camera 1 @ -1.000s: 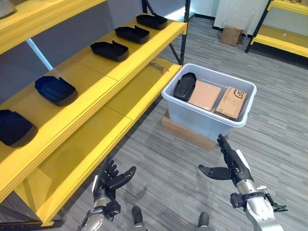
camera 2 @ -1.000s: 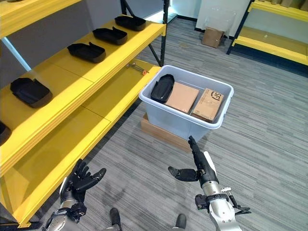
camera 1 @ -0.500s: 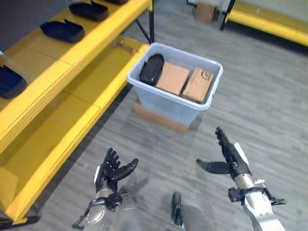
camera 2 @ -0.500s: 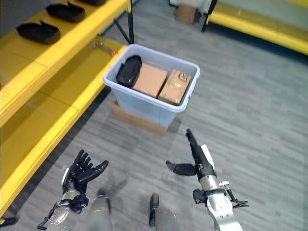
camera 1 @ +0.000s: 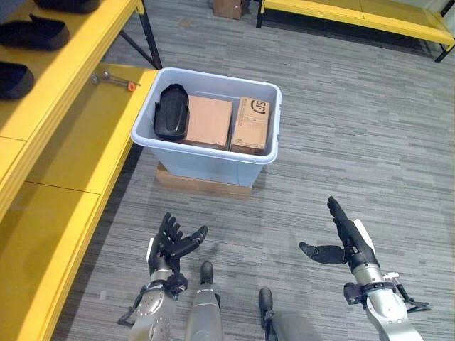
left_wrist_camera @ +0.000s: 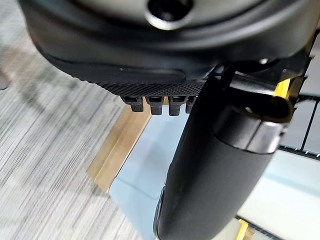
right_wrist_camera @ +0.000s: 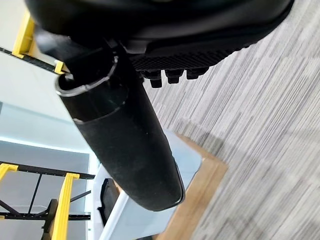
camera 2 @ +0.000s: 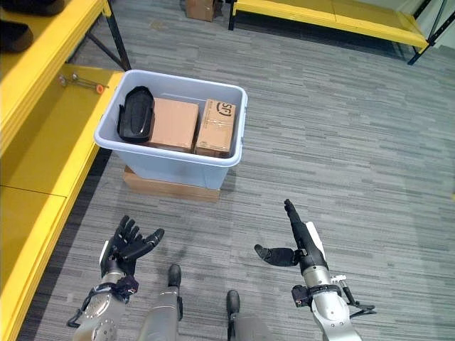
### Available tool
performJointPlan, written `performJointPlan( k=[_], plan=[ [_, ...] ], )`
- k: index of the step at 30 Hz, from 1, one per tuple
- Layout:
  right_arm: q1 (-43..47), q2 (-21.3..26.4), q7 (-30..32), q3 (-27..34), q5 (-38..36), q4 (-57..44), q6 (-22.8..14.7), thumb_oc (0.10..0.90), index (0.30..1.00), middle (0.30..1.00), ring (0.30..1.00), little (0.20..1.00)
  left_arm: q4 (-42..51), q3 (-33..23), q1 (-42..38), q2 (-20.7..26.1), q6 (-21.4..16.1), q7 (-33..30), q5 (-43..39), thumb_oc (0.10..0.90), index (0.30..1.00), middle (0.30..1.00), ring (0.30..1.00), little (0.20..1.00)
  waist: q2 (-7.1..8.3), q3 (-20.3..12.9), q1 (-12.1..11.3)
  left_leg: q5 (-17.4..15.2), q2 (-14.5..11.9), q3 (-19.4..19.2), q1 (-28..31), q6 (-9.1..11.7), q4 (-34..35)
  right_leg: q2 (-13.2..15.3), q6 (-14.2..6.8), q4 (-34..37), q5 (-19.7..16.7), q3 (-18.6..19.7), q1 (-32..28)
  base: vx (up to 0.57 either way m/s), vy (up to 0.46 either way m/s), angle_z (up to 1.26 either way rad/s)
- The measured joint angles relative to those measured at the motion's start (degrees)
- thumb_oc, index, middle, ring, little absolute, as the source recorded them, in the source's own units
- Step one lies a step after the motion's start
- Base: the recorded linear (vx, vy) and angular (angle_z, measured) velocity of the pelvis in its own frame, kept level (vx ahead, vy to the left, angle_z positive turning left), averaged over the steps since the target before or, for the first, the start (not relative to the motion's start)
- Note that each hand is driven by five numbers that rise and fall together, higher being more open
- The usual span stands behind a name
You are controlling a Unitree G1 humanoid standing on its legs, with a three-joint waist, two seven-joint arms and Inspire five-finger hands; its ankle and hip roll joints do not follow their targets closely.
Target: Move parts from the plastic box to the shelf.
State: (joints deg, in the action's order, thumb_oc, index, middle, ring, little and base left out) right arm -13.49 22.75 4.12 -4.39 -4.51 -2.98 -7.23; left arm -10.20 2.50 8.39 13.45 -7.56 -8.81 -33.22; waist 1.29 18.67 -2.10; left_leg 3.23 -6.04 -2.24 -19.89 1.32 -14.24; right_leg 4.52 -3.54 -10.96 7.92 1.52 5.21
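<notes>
Both hands, left hand (camera 1: 173, 241) and right hand (camera 1: 346, 241), hang spread, empty. At 11 o'clock in the plastic box (camera 1: 213, 165), the black part (camera 1: 171, 118) looks rigid, light; I would grip its long edges.

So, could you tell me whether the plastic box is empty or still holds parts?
Not empty: the plastic box holds one black part at its left end beside two cardboard boxes.

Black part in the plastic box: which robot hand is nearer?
Left. The left robot hand sits below the black part, on its side of the plastic box; the right robot hand is off toward the far side.
</notes>
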Motion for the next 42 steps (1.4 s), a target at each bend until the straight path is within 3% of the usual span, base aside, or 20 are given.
performJointPlan(
  k=[3,5,10,12,16,17,18,19,20,22,24,25,27,29,33,34,35,36,38,42],
  plan=[
    [-0.2,-0.6,-0.5,-1.3,0.0,-1.8,-0.1,0.9,1.0,1.0,1.0,1.0,1.7,-0.4,0.5,2.7,-0.2,-1.0,0.0,0.9,1.0,1.0,1.0,1.0,0.96,-0.4,-0.1,-3.3,4.0,-1.9,-1.4,-3.1,-4.0,5.4,-1.3,-1.8,2.0,0.4,-4.1,0.17,0.198,-0.04],
    [1.9,-1.2,-0.6,-1.7,0.0,-1.7,-0.1,0.9,1.0,1.0,1.0,1.0,2.3,-1.5,-0.1,5.0,-1.0,-1.5,0.0,0.9,1.0,1.0,1.0,1.0,2.52,-0.9,-1.7,-7.4,5.7,-3.7,-5.5,-5.0,-10.1,8.2,-1.9,4.4,1.7,0.2,-8.3,0.11,0.136,-0.14],
    [4.5,-1.9,-0.9,-1.7,0.0,-1.4,0.1,0.9,1.0,1.0,1.0,1.0,2.3,-2.8,-0.6,6.0,-1.1,-2.2,0.0,0.9,1.0,1.0,1.0,1.0,4.26,-1.0,-2.0,-11.0,6.7,-4.5,-8.4,-5.6,-14.4,9.5,-5.6,8.6,-0.2,-0.5,-9.7,0.08,0.134,-0.02],
    [5.9,-2.2,-0.9,-2.0,0.0,-1.3,0.1,0.9,1.0,1.0,1.0,1.0,2.2,-2.5,0.0,6.3,-1.0,-2.1,0.0,0.9,1.0,1.0,1.0,1.0,6.72,-2.3,-2.1,-11.5,6.7,-5.2,-9.9,-6.0,-14.7,10.0,-5.9,7.7,-0.4,-0.6,-7.3,0.11,0.183,-0.17],
    [7.0,-1.8,-1.1,-2.0,0.0,-1.2,0.5,0.9,1.0,1.0,1.0,1.0,1.5,-1.6,-0.1,6.8,0.0,-1.9,0.4,0.9,1.0,1.0,1.0,1.0,7.11,-2.8,-1.1,-11.1,7.6,-5.1,-8.7,-6.7,-13.1,10.8,-7.2,-0.9,-1.2,-0.5,-3.4,0.11,0.207,0.02],
    [6.7,-1.9,-1.0,-2.0,0.0,-1.3,0.4,0.9,1.0,1.0,1.0,1.0,1.4,-1.6,-0.2,6.8,0.1,-1.8,0.4,0.9,1.0,1.0,1.0,1.0,6.91,-3.2,-0.8,-10.9,7.9,-5.1,-8.1,-7.2,-12.1,10.9,-6.8,-3.7,-1.3,-0.4,-2.1,0.2,0.427,0.12],
    [7.0,-2.1,-1.3,-3.1,0.0,-1.3,0.4,0.9,1.0,1.0,1.0,1.0,1.5,-1.8,-0.3,8.9,0.0,-2.0,0.4,0.9,1.0,1.0,1.0,1.0,6.94,-3.7,-0.5,-10.0,9.4,-5.0,-5.0,-9.6,-8.0,11.3,-5.7,-16.9,-3.6,-0.1,4.8,0.25,0.408,0.11],
    [7.5,-2.1,-1.4,-3.8,0.0,-1.3,0.2,0.9,1.0,1.0,1.0,1.0,1.4,-2.1,-0.1,9.6,0.0,-2.0,0.4,0.9,1.0,1.0,1.0,1.0,6.46,-3.6,0.0,-9.2,9.6,-4.9,-3.7,-9.9,-5.7,11.0,-5.3,-22.1,-3.0,-0.5,8.1,0.39,0.314,-0.05],
    [7.3,-2.1,-2.3,-5.0,0.0,-1.3,0.3,0.9,1.0,1.0,1.0,1.0,1.4,-2.4,0.8,9.6,0.1,-2.1,0.4,0.9,1.0,1.0,1.0,1.0,5.15,-3.2,0.2,-6.9,10.1,-4.8,1.1,-9.8,-0.1,10.8,-4.7,-25.0,0.9,-6.3,11.7,0.27,0.137,-0.05],
    [5.7,-2.0,-2.6,-5.5,0.0,-1.2,0.1,0.9,1.0,1.0,1.0,1.0,1.5,-1.9,1.9,8.5,0.0,-2.0,0.4,0.9,1.0,1.0,1.0,1.0,2.43,-3.4,1.7,-5.0,10.0,-3.8,6.0,-9.2,5.1,4.9,-4.2,-20.0,2.3,-6.4,13.3,0.33,0.075,0.18],
    [4.4,-1.3,-2.7,-5.9,0.0,-1.3,0.0,0.9,1.0,1.0,1.0,1.0,1.4,-2.0,2.0,7.1,-0.6,-1.3,0.5,0.9,1.0,1.0,1.0,1.0,1.65,-3.2,2.2,-5.6,11.4,-3.6,8.9,-9.1,8.1,1.4,-2.9,-15.1,1.0,-6.8,17.7,0.38,-0.044,0.17],
    [3.1,-1.0,-2.9,-5.8,0.0,-1.1,0.1,0.9,1.0,1.0,1.0,1.0,0.1,-1.8,2.5,5.1,-0.3,-1.5,0.4,0.9,1.0,1.0,1.0,1.0,0.9,-3.1,3.6,-6.0,11.8,-6.1,12.2,-6.2,11.4,-0.3,-1.2,0.3,-4.8,-10.3,18.0,0.39,-0.119,-0.07],
    [1.3,-0.7,-3.2,-5.5,0.0,-1.1,0.1,0.9,1.0,1.0,1.0,1.0,-0.9,-1.9,3.1,3.3,-0.1,-1.3,0.4,0.9,1.0,1.0,1.0,1.0,0.47,-3.1,3.7,-6.8,13.2,-6.6,14.4,-7.1,11.5,0.0,-2.4,9.9,-10.4,-11.8,17.6,0.24,-0.09,0.05],
    [-0.1,-0.5,-3.3,-5.2,0.0,-1.1,0.5,0.9,1.0,1.0,1.0,1.0,-0.9,-1.6,3.9,2.7,0.1,-0.5,0.4,0.9,1.0,1.0,1.0,1.0,0.43,-3.1,4.9,-6.5,14.3,-6.4,16.5,-8.1,11.6,1.1,-1.1,12.7,-13.3,-12.2,17.0,0.2,-0.123,0.32],
    [-2.4,0.6,-4.2,-4.1,0.0,-1.2,0.5,0.9,1.0,1.0,1.0,1.0,0.7,0.3,5.2,1.2,0.0,0.8,0.4,0.9,1.0,1.0,1.0,1.0,-0.33,-3.8,5.1,-6.9,15.5,-2.5,21.0,-7.4,10.8,-3.6,6.3,12.0,-18.4,-11.3,10.0,0.12,-0.125,0.53],
    [-1.4,2.3,-4.4,-3.9,0.0,-1.1,0.6,0.9,1.0,1.0,1.0,1.0,1.7,0.7,5.9,0.6,0.1,1.4,0.4,0.9,1.0,1.0,1.0,1.0,0.24,-4.0,3.9,-8.7,17.3,-2.8,19.5,-4.6,6.2,-3.0,10.1,13.5,-20.5,-12.5,7.2,0.16,-0.182,0.24],
    [1.3,2.8,-4.7,-3.7,0.0,-0.9,1.2,0.9,1.0,1.0,1.0,1.0,2.5,0.6,6.3,0.6,0.1,1.7,0.4,0.9,1.0,1.0,1.0,1.0,0.55,-3.8,3.3,-12.2,16.7,-3.4,14.5,-3.6,-1.4,-2.0,10.2,14.2,-20.9,-11.2,7.1,0.17,-0.202,0.23],
    [3.5,2.4,-4.7,-2.9,-0.1,-0.9,1.1,0.9,1.0,1.0,1.0,1.0,3.5,0.5,6.3,1.7,0.1,2.2,0.4,0.9,1.0,1.0,1.0,1.0,0.59,-3.8,3.3,-14.1,10.9,-2.9,12.8,-2.7,0.5,-2.0,9.9,14.6,-20.6,-11.4,6.5,0.09,-0.12,0.16],
    [5.4,2.7,-4.9,-2.2,-0.1,-0.8,0.7,0.9,1.0,1.0,1.0,1.0,3.8,-0.2,5.7,1.9,0.0,2.0,0.4,0.9,1.0,1.0,1.0,1.0,-0.07,-3.8,3.4,-8.7,4.4,-2.6,13.4,0.9,6.9,-3.5,8.0,13.7,-18.9,-11.6,6.1,0.08,-0.103,0.1],
    [4.0,2.3,-5.0,-1.8,-0.1,-1.1,0.4,0.9,1.0,1.0,1.0,1.0,4.4,-0.3,6.0,2.0,0.1,2.0,0.4,0.9,1.0,1.0,1.0,1.0,0.15,-3.9,4.7,-7.5,4.5,-2.4,17.4,0.3,10.3,-3.5,5.4,14.5,-17.2,-11.6,3.5,0.06,-0.092,-0.01]
  ],
)
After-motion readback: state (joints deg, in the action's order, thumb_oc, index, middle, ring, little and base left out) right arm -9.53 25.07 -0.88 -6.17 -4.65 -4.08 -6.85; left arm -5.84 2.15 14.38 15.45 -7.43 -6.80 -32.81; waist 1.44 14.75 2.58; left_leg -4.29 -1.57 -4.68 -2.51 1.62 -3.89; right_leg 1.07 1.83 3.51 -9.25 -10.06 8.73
